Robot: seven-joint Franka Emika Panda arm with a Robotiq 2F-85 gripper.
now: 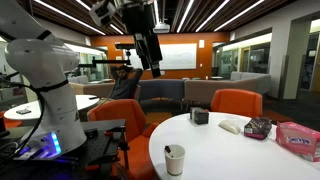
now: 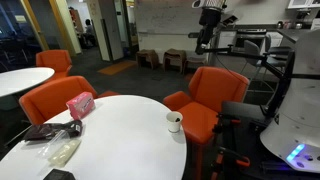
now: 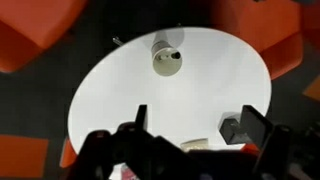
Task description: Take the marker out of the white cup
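- Marker shows in an exterior view as a small dark tip just above the rim of the white cup. The cup stands upright near the front edge of a round white table.
- In that exterior view the gripper hangs high in the air on the white robot arm, well apart from the cup. Whether its jaws are apart cannot be told from here.
- Farther back on the table sit a small black box, a dark packet and a pink package. An orange chair stands behind the table.
- In an exterior view from another angle, the white cup stands at the rim of the table, near an orange chair. A dark speck at its mouth is the marker.
- The gripper is high in the background there, far above the cup. The pink package and the dark packet lie on the opposite side of the table.
- The wrist view looks down on the table. The cup stands near its far edge, and the marker inside shows as a dark shape at its mouth.
- At the bottom of the wrist view the gripper spreads its dark fingers wide with nothing held between them. The black box lies on the table below.
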